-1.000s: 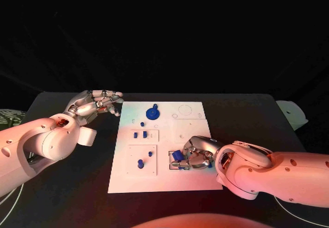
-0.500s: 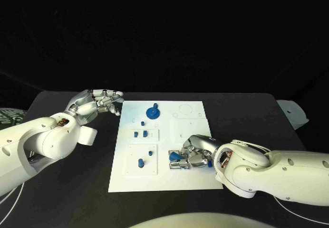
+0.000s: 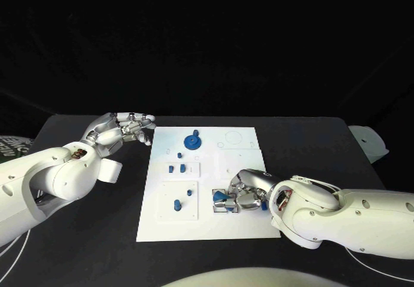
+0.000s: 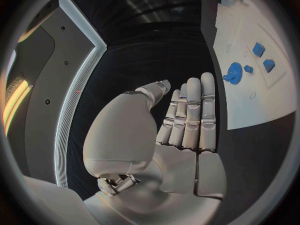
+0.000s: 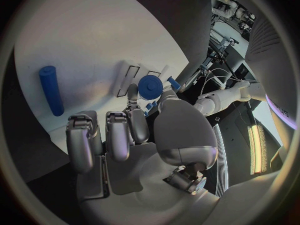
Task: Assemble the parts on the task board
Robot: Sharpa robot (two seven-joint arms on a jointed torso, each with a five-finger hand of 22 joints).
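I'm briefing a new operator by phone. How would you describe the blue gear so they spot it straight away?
Start at the white task board in the middle of the black table, and go to its far edge, the end nearest the left hand. The blue gear lies there, left of the middle. It is the only round, toothed blue part, wider than the small blue pieces nearer the robot.

Black surface (image 3: 86,239), black backdrop (image 3: 207,54) behind its far edge. Grey wall panel (image 4: 59,85) with lit strip (image 4: 75,95), seen from left wrist.
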